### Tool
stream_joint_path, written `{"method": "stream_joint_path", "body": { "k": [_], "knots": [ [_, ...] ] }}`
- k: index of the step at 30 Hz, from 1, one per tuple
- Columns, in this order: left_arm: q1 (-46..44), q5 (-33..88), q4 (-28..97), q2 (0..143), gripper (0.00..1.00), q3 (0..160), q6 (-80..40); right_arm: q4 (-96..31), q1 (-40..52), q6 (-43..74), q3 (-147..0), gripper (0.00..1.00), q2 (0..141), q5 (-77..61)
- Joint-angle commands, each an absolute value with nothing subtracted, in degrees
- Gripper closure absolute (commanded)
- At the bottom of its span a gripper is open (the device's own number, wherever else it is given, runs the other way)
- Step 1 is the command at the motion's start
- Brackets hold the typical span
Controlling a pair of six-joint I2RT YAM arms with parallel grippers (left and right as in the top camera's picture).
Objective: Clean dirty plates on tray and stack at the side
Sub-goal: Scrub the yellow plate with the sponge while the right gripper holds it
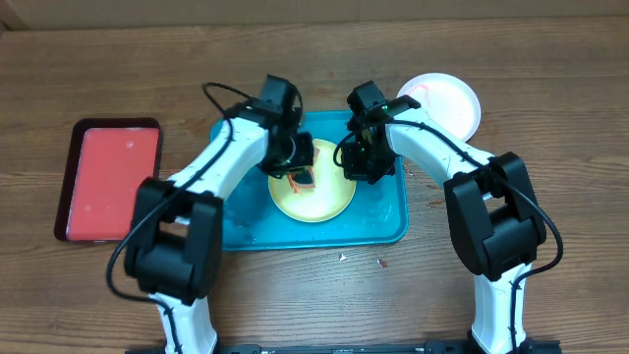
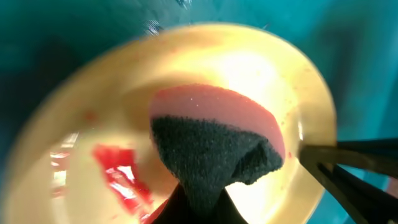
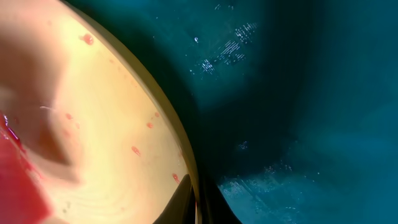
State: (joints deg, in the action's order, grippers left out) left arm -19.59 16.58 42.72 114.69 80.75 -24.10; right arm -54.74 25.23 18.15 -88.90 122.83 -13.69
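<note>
Yellow-green plastic plate (image 1: 329, 202) lies at the centre of the teal tray (image 1: 388, 221), with red smears (image 2: 121, 177) on its glossy, shallow bowl. On it the left claw (image 1: 298, 175) presses a sponge (image 2: 214, 143), held tight: pink foam with a coarse dark scouring face. At 3 o'clock the right claw (image 3: 198, 205) pinches the thin rim. One white plate (image 1: 442, 103) sits on the wooden table (image 1: 550, 59), at 2 o'clock from the tray. The third plate is unseen. Cleaning appears roughly midway.

Overhead cam looks down; both wrist cams close-up on plate (image 1: 329, 200).
</note>
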Motion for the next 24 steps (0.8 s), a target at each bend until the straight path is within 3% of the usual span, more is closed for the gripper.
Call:
{"method": "stream_joint_path", "body": {
  "k": [1,8,18,24],
  "knots": [
    [-21.1,17.5,41.7,117.1,0.96,80.6,-27.1,-53.9,25.5,21.1,-88.6,0.96,123.4,-12.3],
    [-22.1,14.8,42.9,120.6,0.96,80.6,-28.6,-53.7,25.5,21.1,-88.6,0.96,123.4,-12.3],
    [-17.8,-12.2,52.8,120.7,0.96,83.1,-28.6,-55.2,25.5,21.0,-88.6,0.96,123.4,-12.3],
    [-15.8,-7.1,53.5,120.7,0.96,87.1,-28.3,-55.2,25.5,21.0,-88.6,0.96,123.4,-12.3]
  ]
}}
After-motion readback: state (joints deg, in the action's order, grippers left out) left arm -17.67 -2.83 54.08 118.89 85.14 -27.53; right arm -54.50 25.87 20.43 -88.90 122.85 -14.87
